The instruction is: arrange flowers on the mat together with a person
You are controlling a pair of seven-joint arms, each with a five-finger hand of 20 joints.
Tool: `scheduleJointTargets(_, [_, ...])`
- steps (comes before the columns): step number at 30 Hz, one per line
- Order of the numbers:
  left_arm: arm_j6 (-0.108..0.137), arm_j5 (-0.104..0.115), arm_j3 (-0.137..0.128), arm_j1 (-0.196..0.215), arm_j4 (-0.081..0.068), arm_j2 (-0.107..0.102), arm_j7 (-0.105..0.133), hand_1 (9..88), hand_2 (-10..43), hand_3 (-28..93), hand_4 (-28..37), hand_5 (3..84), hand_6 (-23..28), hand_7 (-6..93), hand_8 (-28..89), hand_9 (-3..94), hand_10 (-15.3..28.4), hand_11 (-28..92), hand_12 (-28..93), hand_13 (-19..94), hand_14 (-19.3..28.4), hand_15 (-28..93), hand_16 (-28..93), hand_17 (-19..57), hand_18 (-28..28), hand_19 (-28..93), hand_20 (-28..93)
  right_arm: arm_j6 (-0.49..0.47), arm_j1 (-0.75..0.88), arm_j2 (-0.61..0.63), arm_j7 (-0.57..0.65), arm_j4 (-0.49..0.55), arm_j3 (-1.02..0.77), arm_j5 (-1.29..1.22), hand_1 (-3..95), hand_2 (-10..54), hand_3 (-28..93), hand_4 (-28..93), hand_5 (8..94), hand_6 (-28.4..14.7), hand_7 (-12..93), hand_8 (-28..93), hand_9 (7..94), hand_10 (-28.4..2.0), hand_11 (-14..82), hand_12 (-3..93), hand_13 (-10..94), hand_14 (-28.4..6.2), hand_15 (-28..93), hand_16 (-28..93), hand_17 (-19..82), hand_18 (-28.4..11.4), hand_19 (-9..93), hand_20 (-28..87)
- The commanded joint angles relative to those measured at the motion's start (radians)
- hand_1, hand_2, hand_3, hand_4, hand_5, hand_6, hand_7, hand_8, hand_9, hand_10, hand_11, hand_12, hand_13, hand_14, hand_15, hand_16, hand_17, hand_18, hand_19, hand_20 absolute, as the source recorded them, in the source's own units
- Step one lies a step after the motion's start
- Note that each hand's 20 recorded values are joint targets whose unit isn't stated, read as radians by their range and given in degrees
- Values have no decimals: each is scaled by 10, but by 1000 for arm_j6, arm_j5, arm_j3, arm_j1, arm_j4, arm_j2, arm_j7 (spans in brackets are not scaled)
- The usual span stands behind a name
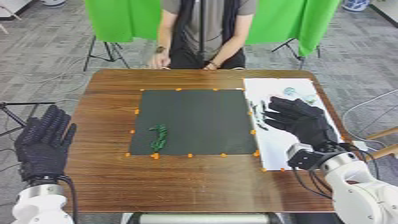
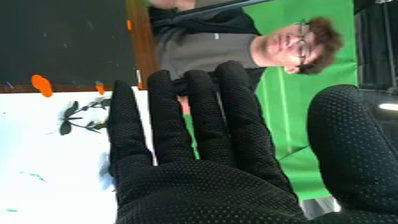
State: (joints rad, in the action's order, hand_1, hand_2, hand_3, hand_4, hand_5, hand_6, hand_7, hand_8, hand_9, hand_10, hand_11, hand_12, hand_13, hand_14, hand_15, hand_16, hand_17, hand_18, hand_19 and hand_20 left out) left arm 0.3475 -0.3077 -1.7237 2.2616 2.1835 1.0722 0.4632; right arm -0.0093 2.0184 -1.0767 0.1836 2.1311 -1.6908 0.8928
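Note:
In the head view my right hand is held over the white sheet on the right, its fingers straight and holding nothing. Small green sprigs lie on that sheet beside the fingers. A dark green flower stem rests on the lower left part of the dark mat. My left hand is off the table's left side with straight fingers. The right wrist view has my right hand open, with a leafy sprig on the white sheet beyond it.
Across the brown table a person sits with both hands near the far edge. Orange markers run around the mat. A green cloth hangs behind the person.

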Motion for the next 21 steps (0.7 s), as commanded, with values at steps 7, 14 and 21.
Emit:
scheduleJointTargets(7, [-8,11,-7,20,-1,12,6,267,147,732,-283,446,74,106,-105,329,116,163,10,204,89,186,-103,-54,105,342,36,101,7,40,-102,2,8,47,161,157,811,-253,518,-38,135,-116,471,-127,59,94,383,-138,123,116,132,-170,318,109])
scheduleJointTargets(14, [-9,12,-7,23,-1,15,11,267,147,733,-283,447,74,105,-106,330,115,162,11,204,88,186,-104,-53,105,342,36,282,50,134,-58,21,-55,431,179,83,825,-252,447,-46,135,-115,407,-136,54,95,335,-133,108,110,128,-164,318,109])
scheduleJointTargets(21, [-10,14,-20,25,-1,9,16,268,147,732,-283,446,73,104,-105,329,115,160,11,201,89,183,-103,-53,105,341,36,316,138,209,218,59,-130,937,211,-18,806,-247,372,-78,110,-109,318,-157,45,83,194,-127,22,85,74,-119,293,69])
